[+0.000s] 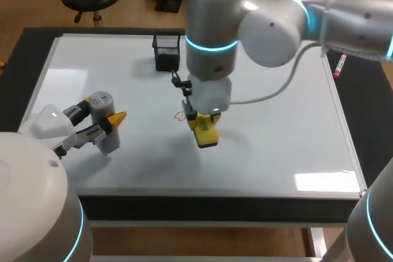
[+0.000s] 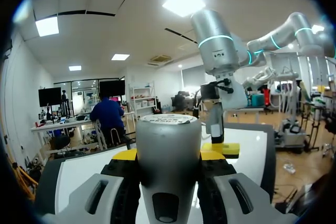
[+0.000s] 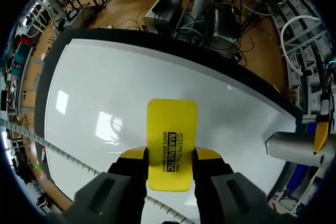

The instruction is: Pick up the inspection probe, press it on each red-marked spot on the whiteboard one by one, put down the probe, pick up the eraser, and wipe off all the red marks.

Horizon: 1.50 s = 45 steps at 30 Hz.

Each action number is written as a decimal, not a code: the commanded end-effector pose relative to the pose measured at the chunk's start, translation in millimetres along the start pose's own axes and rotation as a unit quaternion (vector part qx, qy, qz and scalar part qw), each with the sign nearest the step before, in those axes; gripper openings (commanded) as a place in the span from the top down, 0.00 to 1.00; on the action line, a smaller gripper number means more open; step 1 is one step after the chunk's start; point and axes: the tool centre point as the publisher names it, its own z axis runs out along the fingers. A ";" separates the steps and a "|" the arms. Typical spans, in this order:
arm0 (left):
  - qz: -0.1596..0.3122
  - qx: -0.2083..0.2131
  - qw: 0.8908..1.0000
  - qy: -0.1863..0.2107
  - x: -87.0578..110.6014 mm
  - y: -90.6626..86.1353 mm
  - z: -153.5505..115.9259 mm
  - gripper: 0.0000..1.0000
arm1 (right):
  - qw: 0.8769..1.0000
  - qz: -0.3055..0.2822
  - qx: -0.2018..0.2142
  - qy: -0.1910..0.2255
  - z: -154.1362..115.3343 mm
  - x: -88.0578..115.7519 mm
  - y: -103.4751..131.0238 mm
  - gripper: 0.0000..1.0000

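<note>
Whiteboard [image 1: 276, 151], a glossy white rectangle in a thin pale frame, covers most of a dark counter [image 1: 24, 72] seen from above. Near the board's 8 o'clock, the left jaws pinch a grey cylindrical inspection probe with a round pale top [image 1: 101, 104]. The left wrist view shows the probe [image 2: 168, 156] held upright, with the black fingers and their yellow tips pressed to it from both sides. Whether its lower end touches the board cannot be told. The silver right arm [image 1: 331, 16] comes in from 2 o'clock and reaches to the board's centre. There the right jaws grip a yellow rectangular block eraser [image 1: 207, 133] by its two long sides, low over the board. The right wrist view shows its printed yellow back [image 3: 170, 145] between the two fingers. A small red scribbled mark [image 1: 180, 115] sits on the board just beside the eraser, at its 10 o'clock. A black mesh pen cup [image 1: 167, 51] stands at the board's 12 o'clock. A red marker pen [image 1: 339, 65] lies along the board's right edge at 2 o'clock.
</note>
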 end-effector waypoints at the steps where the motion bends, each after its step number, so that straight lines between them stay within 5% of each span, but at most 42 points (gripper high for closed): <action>1: 0.000 -0.002 1.000 -0.003 0.3 -1.2 2.6 1.00 | 0.999 -0.002 -0.019 0.032 3.7 -15.8 -11.7 1.00; 19: 0.000 -0.002 1.000 -0.003 0.3 -1.2 2.6 1.00 | 0.999 -0.005 -0.016 0.033 2.9 -17.3 -12.8 1.00; 25: 0.000 -0.002 1.000 -0.003 0.3 -1.2 2.6 1.00 | 0.998 0.055 -0.031 0.017 20.4 -0.2 -11.0 1.00; 45: 0.000 -0.002 1.000 -0.003 0.3 -1.2 2.6 1.00 | 0.998 0.056 -0.011 0.016 36.7 -59.2 -74.1 1.00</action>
